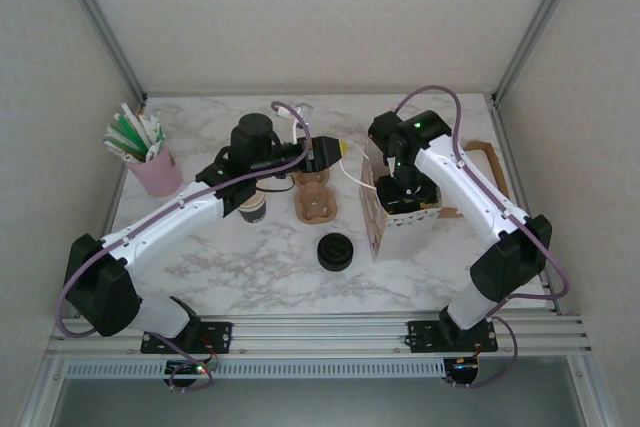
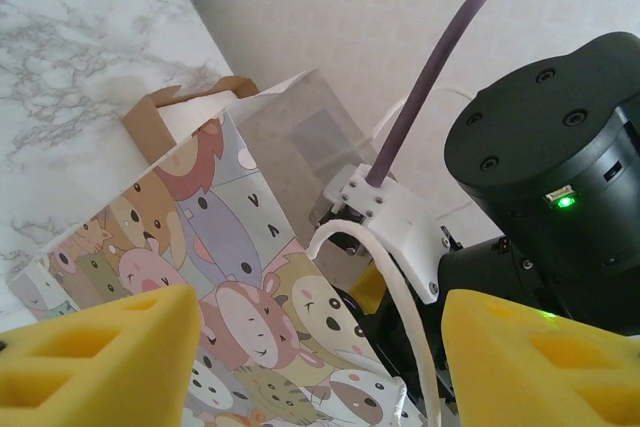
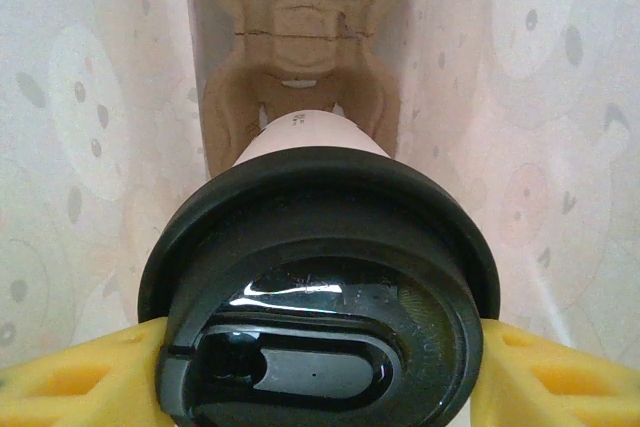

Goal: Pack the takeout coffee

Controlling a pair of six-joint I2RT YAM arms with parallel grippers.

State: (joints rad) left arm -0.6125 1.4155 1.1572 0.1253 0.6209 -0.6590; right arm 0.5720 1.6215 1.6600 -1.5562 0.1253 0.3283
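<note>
Closest to the right wrist camera sits the coffee [image 3: 320,277], its black lid up, between the right hand's [image 3: 320,382] yellow fingers [image 3: 70,377], which are clamped on it from both sides. Hand and coffee are down inside the bag [image 3: 90,97], whose pale walls close in left and right. Below the coffee lies a brown carrier [image 3: 300,37]; I cannot tell whether the cup rests in it.

Outside the bag's cartoon face, the left hand [image 2: 320,357] stands apart and grips nothing. The white handle [image 2: 400,317] loops through its gap.

On the bench [image 1: 240,267], left of the bag, stand a second carrier [image 1: 314,197], a loose lid [image 1: 335,251] and a lidless cup [image 1: 253,209] under the left arm. A pink cup [image 1: 155,169] of sticks is at the far left.
</note>
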